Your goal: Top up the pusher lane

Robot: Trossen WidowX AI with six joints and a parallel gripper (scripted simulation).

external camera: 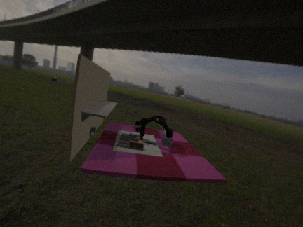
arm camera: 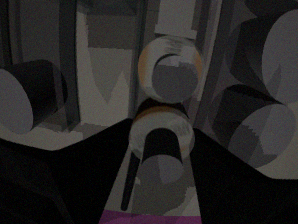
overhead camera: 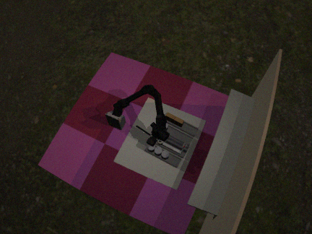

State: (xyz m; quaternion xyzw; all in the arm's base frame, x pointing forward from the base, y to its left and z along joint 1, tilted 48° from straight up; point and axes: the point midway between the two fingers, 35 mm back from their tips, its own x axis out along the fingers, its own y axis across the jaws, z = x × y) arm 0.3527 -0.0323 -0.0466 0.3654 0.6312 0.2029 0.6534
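Claw (arm camera: 161,156) grips jar (arm camera: 161,145) (lane jar (arm camera: 170,70) ahead).

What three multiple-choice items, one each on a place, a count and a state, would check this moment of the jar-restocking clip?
1. Where is the jar in the lane relative to the held jar in the wrist view?
A. Directly ahead
B. Behind the pincer
C. On the wall shelf

2. How many pale-topped jars stand in a row on the tray's near side in the top view?
A. One
B. Three
C. Six

3. What is the pincer doing?
A. Open, holding nothing
B. Out of view
C. Shut on a jar

1 A: it sits just beyond the held jar.
2 B: three round tops show.
3 C: a jar sits between the fingers.
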